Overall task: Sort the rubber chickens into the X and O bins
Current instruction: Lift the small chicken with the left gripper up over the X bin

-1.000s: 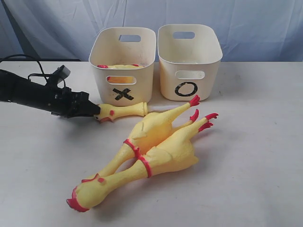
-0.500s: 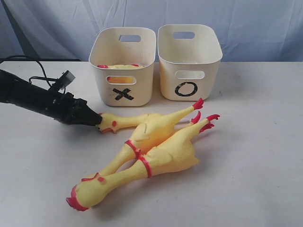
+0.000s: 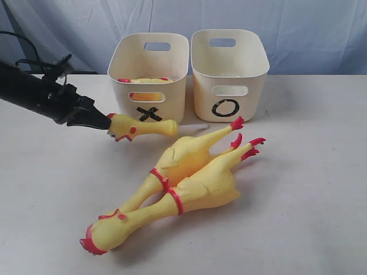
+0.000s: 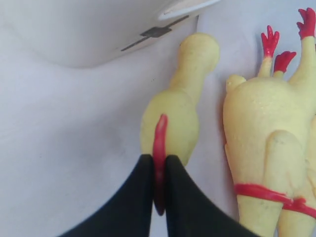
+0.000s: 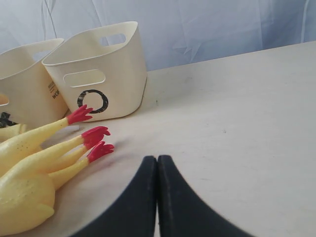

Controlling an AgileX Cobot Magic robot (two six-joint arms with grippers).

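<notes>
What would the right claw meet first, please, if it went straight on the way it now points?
Probably nothing nearby: ahead of the right claw lies only bare table, with the O bin off to one side. The blue cloth behind would likely come first.

Bright, even light leaves only faint shadows under the rubber chickens (image 3: 200, 186) mid-frame; the left wrist close-up is soft.
</notes>
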